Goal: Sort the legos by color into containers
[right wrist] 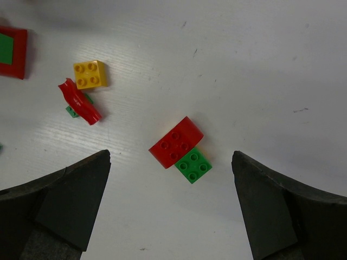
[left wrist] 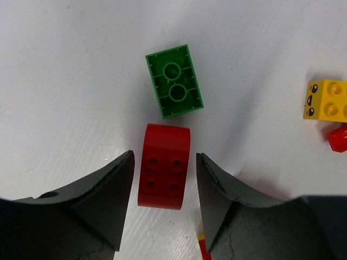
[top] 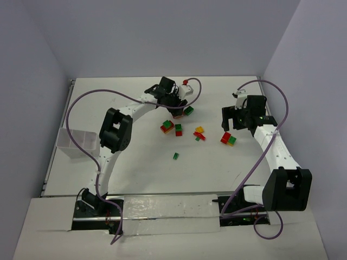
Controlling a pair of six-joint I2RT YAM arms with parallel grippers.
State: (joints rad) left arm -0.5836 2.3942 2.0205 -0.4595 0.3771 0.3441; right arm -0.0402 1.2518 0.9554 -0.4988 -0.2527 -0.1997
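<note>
The legos (top: 178, 130) lie scattered on the middle of the white bench (top: 135, 173). All of them are outside the clear container (top: 76, 142), which stands at the left edge of the bench, well apart from them.

One of them is a rounded red brick (left wrist: 162, 165). It lies studs up, directly between the two fingers of my left end effector (left wrist: 164, 162). This end effector is partly open. On each side I see a thin strip of bench between brick and finger, so it has hold of nothing. Just beyond the rounded red brick lies a green brick (left wrist: 174, 81) with its hollow underside up, almost touching it. At the right border of the left wrist view sits a yellow brick (left wrist: 327, 100), with a small red piece (left wrist: 337, 138) just beside it.

My right end effector (right wrist: 171, 160) is opened wide and also holds nothing. It hovers over a second red brick (right wrist: 176, 142), rounded too, which touches a small green square brick (right wrist: 193, 165) along one side. Both sit on a yellow brick between my fingers, but well apart from each finger. To the left in that view are a yellow square brick (right wrist: 90, 74) and a bent red piece (right wrist: 79, 101), near each other.

In the top view a lone green brick (top: 176, 156) lies by itself, nearer to my bases than the other legos.
</note>
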